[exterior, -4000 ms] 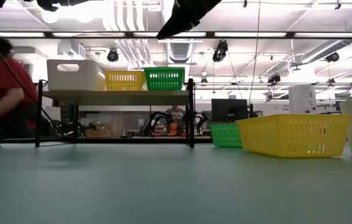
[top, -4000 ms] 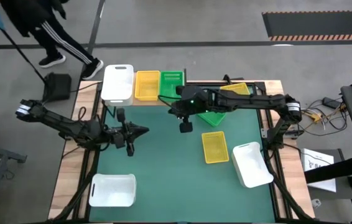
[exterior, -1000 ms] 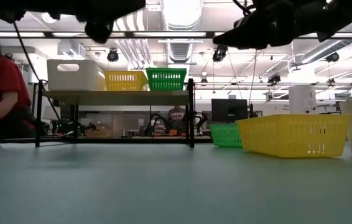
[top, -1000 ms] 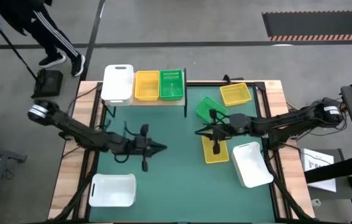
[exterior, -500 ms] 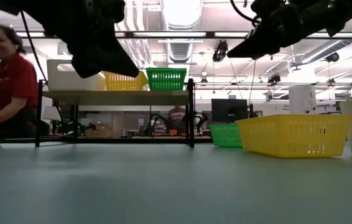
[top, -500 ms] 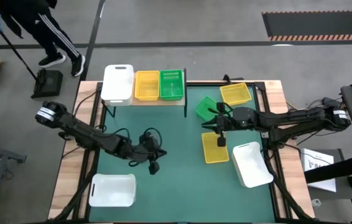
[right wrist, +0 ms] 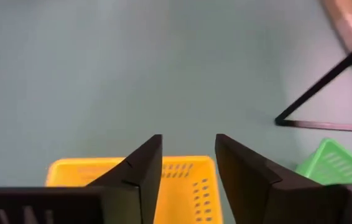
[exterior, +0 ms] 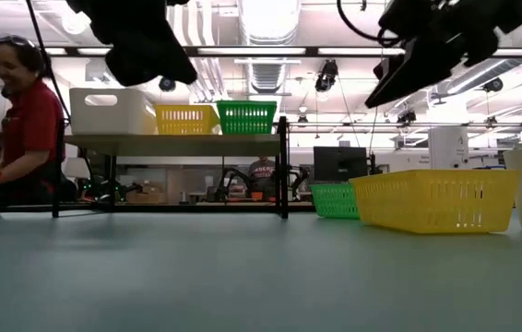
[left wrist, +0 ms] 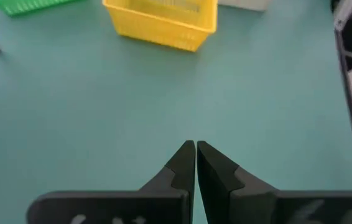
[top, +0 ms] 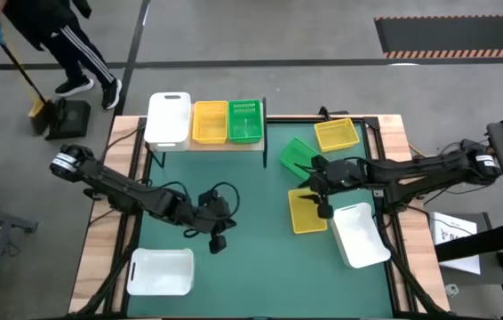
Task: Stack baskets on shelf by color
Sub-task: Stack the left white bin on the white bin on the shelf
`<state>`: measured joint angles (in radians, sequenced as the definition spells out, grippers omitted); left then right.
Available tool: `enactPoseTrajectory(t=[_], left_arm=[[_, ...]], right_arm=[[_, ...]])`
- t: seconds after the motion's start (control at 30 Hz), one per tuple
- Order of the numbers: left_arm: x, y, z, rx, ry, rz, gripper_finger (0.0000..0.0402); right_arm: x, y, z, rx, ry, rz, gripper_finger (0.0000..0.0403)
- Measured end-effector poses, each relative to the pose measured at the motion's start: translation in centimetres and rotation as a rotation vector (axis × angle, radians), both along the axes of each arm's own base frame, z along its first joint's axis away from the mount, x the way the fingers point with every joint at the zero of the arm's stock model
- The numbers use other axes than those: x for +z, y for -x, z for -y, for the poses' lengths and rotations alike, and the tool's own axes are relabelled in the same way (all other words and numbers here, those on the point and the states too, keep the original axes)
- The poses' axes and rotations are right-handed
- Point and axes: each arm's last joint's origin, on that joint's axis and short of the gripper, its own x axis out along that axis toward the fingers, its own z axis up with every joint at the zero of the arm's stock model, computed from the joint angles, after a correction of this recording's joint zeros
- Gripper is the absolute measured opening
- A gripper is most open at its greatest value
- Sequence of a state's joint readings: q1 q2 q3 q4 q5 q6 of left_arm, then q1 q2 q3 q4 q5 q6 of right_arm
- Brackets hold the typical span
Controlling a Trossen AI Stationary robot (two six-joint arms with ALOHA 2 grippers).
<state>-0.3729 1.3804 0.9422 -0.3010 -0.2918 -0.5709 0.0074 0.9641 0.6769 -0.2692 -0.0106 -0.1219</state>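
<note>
**Right arm lines up on loose yellow basket**

The right gripper (top: 323,210) hangs above the far end of a yellow basket (top: 307,210) lying on the green mat (top: 251,267), its fingers (right wrist: 142,168) parted and empty, straddling the rim in the wrist view. The left gripper (top: 217,242) waits over bare mat near the middle, fingers pressed together on nothing. The shelf (top: 225,145) at the far edge carries a white basket (top: 168,120), a yellow one (top: 210,121) and a green one (top: 244,121); whether any is already doubled is hard to tell from above. A green basket (top: 296,156), another yellow (top: 338,134) and two white ones (top: 359,234) (top: 160,270) lie loose around the mat. The slotted plastic looks light, thin and somewhat flexible; a pinch across one short wall, fingers either side of the rim, seems the surest hold, since a tilted lift could let it swing.
</note>
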Motion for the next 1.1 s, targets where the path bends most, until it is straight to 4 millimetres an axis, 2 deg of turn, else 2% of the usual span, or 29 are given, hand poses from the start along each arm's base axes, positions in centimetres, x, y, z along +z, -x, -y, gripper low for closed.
enactPoseTrajectory(t=[0.23, 0.43, 0.57, 0.77, 0.9, 1.0, 1.1], left_arm=[[1.2, 0.7, 0.6, 0.016, 0.126, -0.145, 0.0], [1.6, 1.4, 1.7, 0.083, 0.25, -0.292, 0.0], [2.0, 1.8, 2.7, 0.199, 0.483, -0.47, 0.0], [3.9, 1.8, 6.3, 0.27, 0.813, -0.717, 0.0], [4.7, 2.4, 8.2, 0.454, 0.876, -0.808, 0.0], [3.8, 2.9, 9.3, 0.643, 0.903, -0.875, 0.0], [2.8, 3.0, 10.2, 0.729, 0.924, -0.903, 0.0]], right_arm=[[1.2, 0.0, -1.4, 0.056, -0.008, -0.021, 0.0149], [1.3, -0.1, -1.5, 0.068, 0.013, -0.005, 0.0138], [1.5, -0.2, -1.5, 0.08, 0.031, 0.015, 0.0133], [2.0, -0.7, -1.5, 0.127, 0.101, 0.093, 0.0134], [2.8, -1.1, -1.5, 0.162, 0.163, 0.191, 0.0137], [3.2, -1.3, -1.5, 0.185, 0.21, 0.23, 0.0134], [3.3, -1.4, -1.2, 0.203, 0.261, 0.246, 0.0131]])
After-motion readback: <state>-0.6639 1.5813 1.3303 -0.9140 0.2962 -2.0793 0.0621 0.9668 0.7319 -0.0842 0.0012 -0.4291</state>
